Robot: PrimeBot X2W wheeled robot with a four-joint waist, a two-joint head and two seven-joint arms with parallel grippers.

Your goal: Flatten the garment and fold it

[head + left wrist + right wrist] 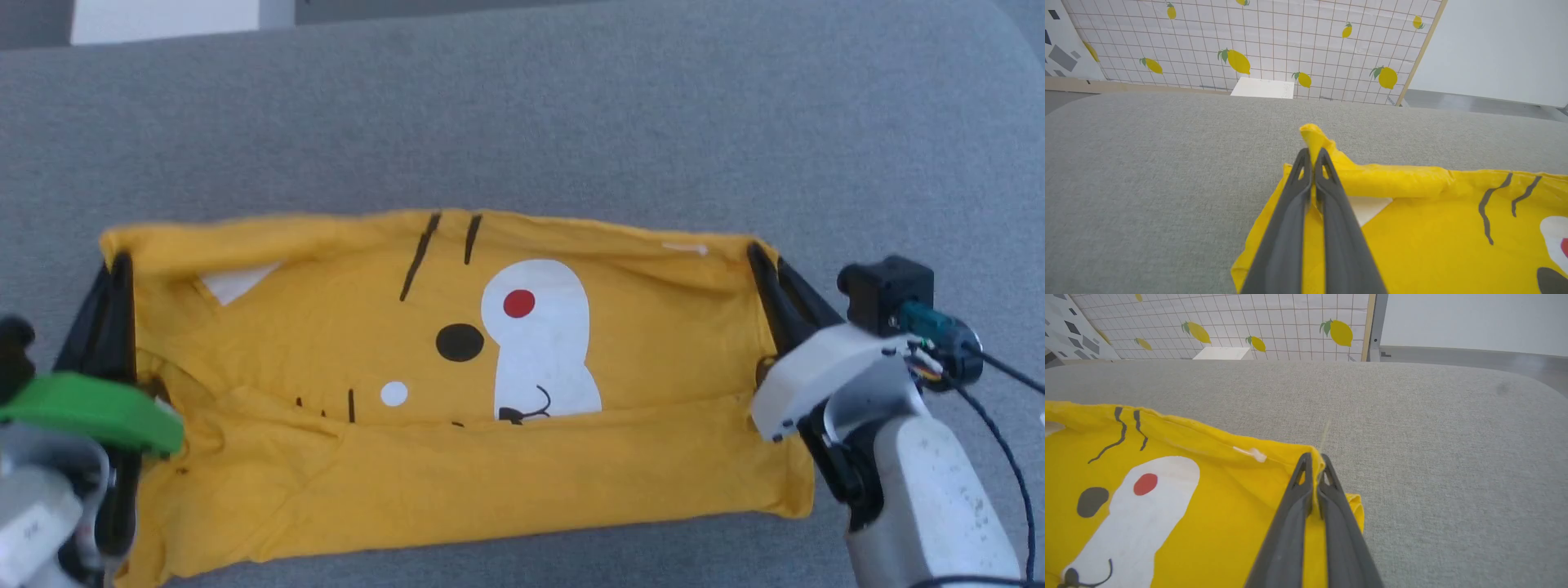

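Holding the garment (457,367) by its far edge, I see left claw (1312,152) and right claw (1314,456) each pinching one corner.

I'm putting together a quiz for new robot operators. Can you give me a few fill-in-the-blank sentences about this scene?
The garment is mostly ____ in colour.
The left end effector and right end effector are both ____ on its edge.
The dot on its white patch is ____.
It lies on a ____ fabric surface.
Missing words: yellow; shut; red; grey.
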